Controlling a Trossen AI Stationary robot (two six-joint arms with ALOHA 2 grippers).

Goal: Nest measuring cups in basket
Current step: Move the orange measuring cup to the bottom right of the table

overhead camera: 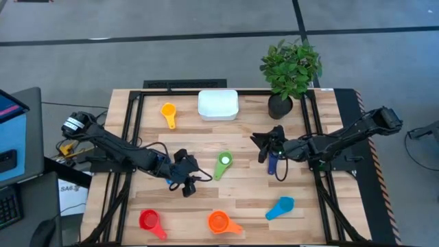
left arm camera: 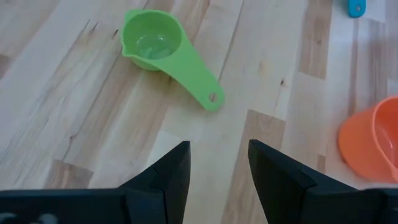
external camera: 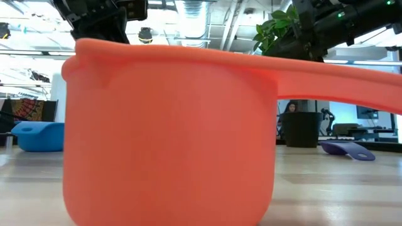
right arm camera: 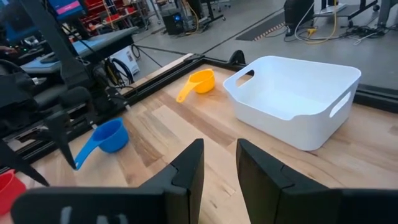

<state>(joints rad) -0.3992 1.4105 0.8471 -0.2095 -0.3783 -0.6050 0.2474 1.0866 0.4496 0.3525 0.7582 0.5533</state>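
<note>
Your left claw (overhead camera: 186, 180) hangs spread and empty near the table's (overhead camera: 247, 206) middle, aimed at the green cup (overhead camera: 223, 165) just ahead, the likeliest first pick. Your right claw (overhead camera: 269, 145) is also parted, holding nothing, hovering beside the dark blue cup (overhead camera: 273, 163) and facing the white basket (overhead camera: 218, 105), which sits empty at the far edge. No cup is nested yet: yellow (overhead camera: 169, 113) lies beside the basket, red (overhead camera: 151, 221), orange (overhead camera: 221, 221) and light blue (overhead camera: 280, 207) along the near edge. Mind the plant pot (overhead camera: 280, 106) close to the right arm's path.
</note>
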